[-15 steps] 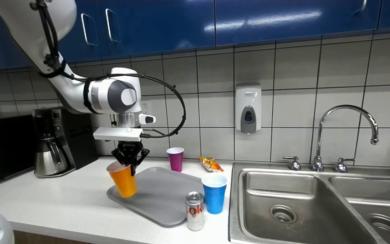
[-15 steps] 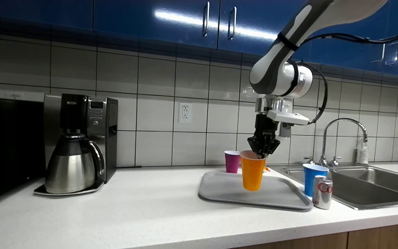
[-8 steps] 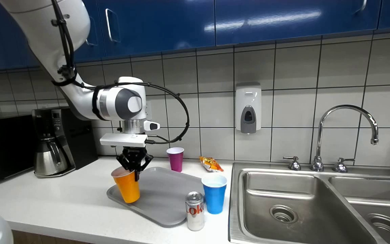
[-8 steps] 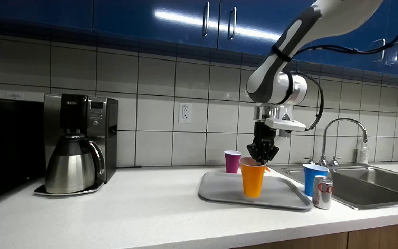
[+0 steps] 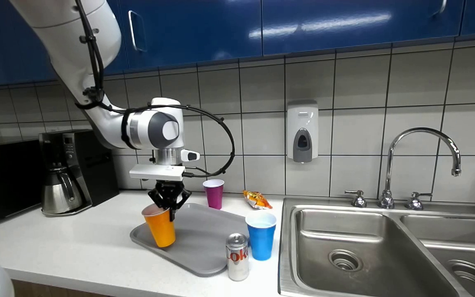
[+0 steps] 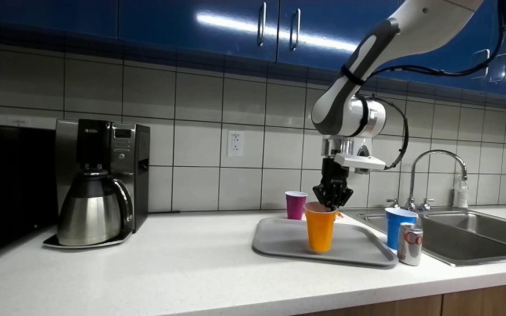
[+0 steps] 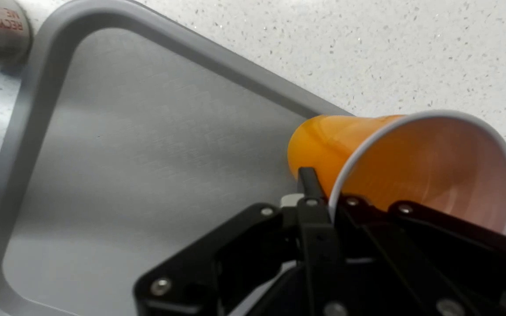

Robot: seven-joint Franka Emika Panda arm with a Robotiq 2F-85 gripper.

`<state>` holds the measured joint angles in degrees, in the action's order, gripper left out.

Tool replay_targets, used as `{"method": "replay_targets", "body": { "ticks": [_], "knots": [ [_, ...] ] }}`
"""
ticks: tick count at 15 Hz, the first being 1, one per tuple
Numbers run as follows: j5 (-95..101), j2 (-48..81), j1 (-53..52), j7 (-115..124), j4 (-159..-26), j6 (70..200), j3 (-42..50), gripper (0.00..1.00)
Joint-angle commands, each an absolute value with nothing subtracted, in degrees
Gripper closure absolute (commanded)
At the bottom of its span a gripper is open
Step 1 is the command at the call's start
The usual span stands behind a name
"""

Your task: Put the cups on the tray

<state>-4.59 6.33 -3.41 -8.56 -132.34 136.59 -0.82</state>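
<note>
As the orange cup (image 7: 393,162) leans at the right of the wrist view, its wall pinched by the gripper (image 7: 329,199), we should level its base upon the tray (image 7: 147,153) before releasing it.

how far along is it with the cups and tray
Done: nothing fully; no cup stands released on the tray. In hand: the orange cup, tilted, rim pinched by the tool; whether its base touches the tray is unclear. Left: the blue cup and purple cup, both on the counter.
</note>
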Motion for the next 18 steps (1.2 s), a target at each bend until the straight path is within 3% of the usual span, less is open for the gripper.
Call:
{"method": "replay_targets", "body": {
  "ticks": [1,7,9,18],
  "knots": [
    [-4.52,8.52,-2.16,-8.47,-129.58,135.91,-1.17,0.99],
    [-4.62,10.97,-1.7,-8.1,-127.98,135.91,-1.31,0.99],
    [-4.61,11.41,-1.69,-7.76,-127.58,135.44,-1.34,0.71],
    [-3.71,9.54,-1.63,-7.79,-128.49,135.59,-1.14,0.06]
  ]
}}
